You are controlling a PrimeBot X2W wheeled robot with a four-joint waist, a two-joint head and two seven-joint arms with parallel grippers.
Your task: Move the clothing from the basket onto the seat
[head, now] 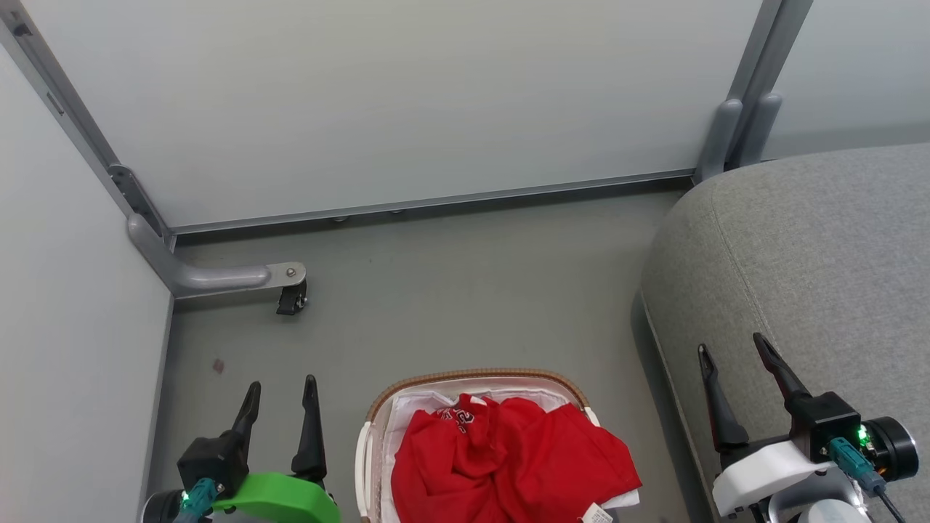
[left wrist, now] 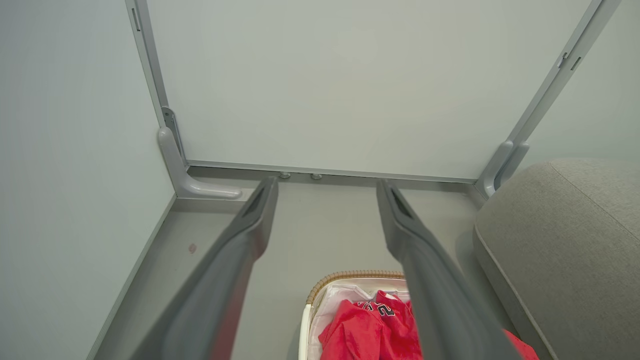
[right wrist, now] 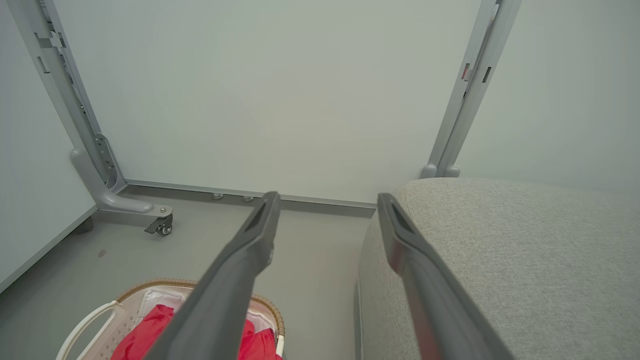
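Pale partition panels (head: 407,102), grey frame foot (head: 218,277) with black caster (head: 293,298), grey floor (head: 465,290)

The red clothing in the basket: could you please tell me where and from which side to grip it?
Probably the bunched folds in the middle of the clothing, pinched from straight above: the basket is open-topped, and a pinch there avoids its white liner.
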